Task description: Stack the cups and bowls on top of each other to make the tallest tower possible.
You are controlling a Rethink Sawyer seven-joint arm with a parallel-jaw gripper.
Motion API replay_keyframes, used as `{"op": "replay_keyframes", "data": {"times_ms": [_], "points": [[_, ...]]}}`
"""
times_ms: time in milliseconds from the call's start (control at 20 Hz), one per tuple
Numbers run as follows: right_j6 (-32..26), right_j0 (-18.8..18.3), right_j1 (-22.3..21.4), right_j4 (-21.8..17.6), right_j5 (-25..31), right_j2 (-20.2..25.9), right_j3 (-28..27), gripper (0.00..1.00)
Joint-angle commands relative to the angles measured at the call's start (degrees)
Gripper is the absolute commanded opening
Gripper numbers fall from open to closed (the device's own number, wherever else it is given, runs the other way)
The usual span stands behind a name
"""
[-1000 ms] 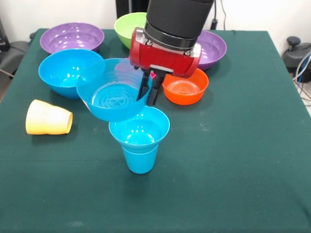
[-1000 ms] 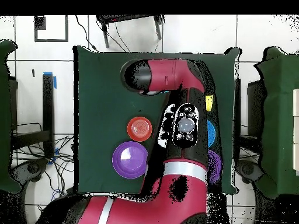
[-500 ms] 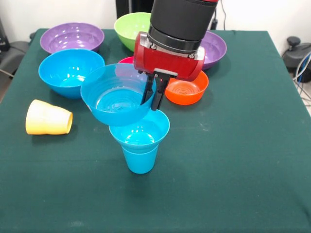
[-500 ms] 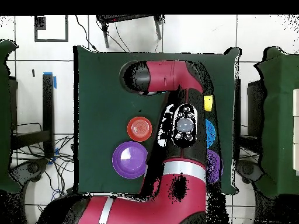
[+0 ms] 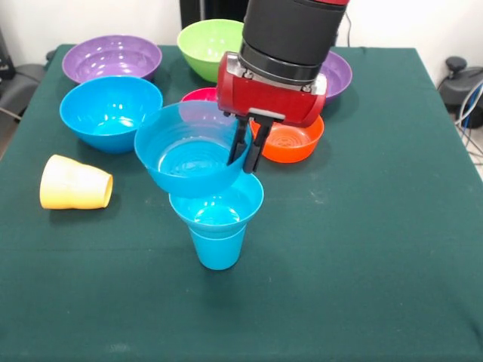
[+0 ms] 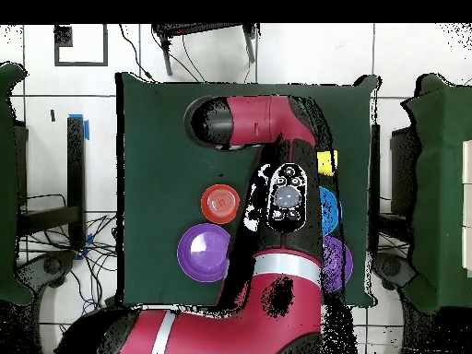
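Hand (image 5: 248,154) pinched shut on right rim of blue bowl (image 5: 189,151), hanging tilted, left of tower (image 5: 216,219). Risked clipping tower's rim, toppling it onto worktop (image 5: 362,249).

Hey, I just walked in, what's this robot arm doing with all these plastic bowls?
The gripper is shut on the rim of a blue bowl and holds it in the air, tilted, just above the tower, a blue cup with a blue bowl nested in its mouth. The held bowl is not yet seated. A yellow cup lies on its side on the table, and other bowls sit loose at the far side.
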Motion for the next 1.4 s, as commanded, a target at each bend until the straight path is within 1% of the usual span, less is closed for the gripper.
{"op": "replay_keyframes", "data": {"times_ms": [50, 350, 600, 850, 1400], "points": [[1.85, 1.65, 2.17, -1.8, -1.29, 3.96, 3.47, 0.0], [2.99, 2.35, 2.7, -1.93, -1.61, 3.16, 3.06, 0.0], [3.39, 1.92, 2.62, -1.66, -3.52, 3.55, 4.35, 0.0], [3.16, 1.66, 2.51, -1.92, -4.65, 3.7, 5.16, 0.0], [1.89, 0.71, 3.35, -1.79, -7.01, 4.72, 5.05, 0.0]]}}
